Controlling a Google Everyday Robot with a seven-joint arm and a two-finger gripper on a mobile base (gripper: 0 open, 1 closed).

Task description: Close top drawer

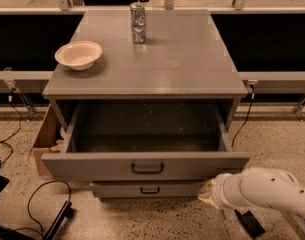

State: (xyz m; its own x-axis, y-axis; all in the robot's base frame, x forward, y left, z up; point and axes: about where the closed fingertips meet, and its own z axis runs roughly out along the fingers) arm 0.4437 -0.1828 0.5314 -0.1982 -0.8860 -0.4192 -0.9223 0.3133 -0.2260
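The top drawer (147, 165) of the grey cabinet (157, 64) is pulled wide open. It has a flat grey front with a small black handle (147, 168), and its speckled grey inside is empty. My gripper (207, 193) is at the tip of the white arm (262, 190), low at the right. It sits just below the right end of the drawer's front, beside the narrower drawer (148, 188) underneath.
A cream bowl (78, 54) and a crumpled silver can (138, 22) stand on the cabinet top. A cardboard box (44, 139) sits on the floor to the left of the cabinet. Black cables (37, 199) lie at the lower left. A dark railing runs behind.
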